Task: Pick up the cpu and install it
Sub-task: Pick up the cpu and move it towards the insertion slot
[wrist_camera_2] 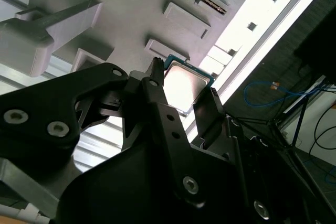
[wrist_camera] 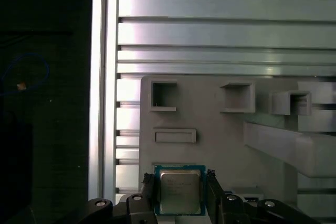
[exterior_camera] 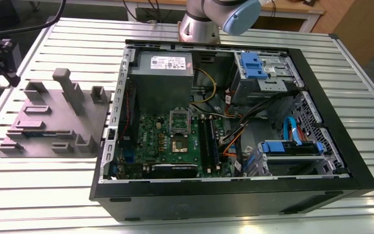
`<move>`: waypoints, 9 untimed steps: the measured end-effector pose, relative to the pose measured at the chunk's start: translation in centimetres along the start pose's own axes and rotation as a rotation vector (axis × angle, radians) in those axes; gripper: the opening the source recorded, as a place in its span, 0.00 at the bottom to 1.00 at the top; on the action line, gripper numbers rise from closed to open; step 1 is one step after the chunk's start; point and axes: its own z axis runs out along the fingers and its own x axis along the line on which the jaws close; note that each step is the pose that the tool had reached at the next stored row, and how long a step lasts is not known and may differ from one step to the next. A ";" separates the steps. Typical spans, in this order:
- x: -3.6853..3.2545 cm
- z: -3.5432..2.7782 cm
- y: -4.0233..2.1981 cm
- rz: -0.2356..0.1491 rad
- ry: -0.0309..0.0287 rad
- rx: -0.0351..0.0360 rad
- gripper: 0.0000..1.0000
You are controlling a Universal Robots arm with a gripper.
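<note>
Currently the gripper point(wrist_camera: 179, 176) is clamped on the cpu point(wrist_camera: 179, 191), with its black fingers point(wrist_camera: 148, 182) pressed against two opposite edges of the chip. The chip is held metal face up above the edge of the grey moulded tray point(wrist_camera: 220, 145). On the tray just beyond the cpu is a shallow rectangular recess point(wrist_camera: 175, 136), and further on are square pockets point(wrist_camera: 164, 95). A long raised block point(wrist_camera: 294, 148) on the tray stands well away from the fingers. The tray rests on the slatted aluminium table point(wrist_camera: 210, 35). In the exterior view the open computer case point(exterior_camera: 239, 195) lies beside the tray, its motherboard socket point(exterior_camera: 178, 144) uncovered.
</note>
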 end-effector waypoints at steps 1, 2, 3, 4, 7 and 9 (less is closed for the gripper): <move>0.00 -0.03 0.00 0.000 0.0000 0.0000 0.47; 0.00 -0.04 0.00 0.000 -0.0001 -0.0001 0.47; 0.00 -0.05 0.00 0.000 -0.0001 -0.0001 0.47; 0.00 -0.08 0.00 0.000 0.0000 0.0000 0.47; 0.00 -0.25 0.01 0.000 0.0000 0.0000 0.47; 0.00 -0.28 0.01 0.000 0.0001 0.0000 0.47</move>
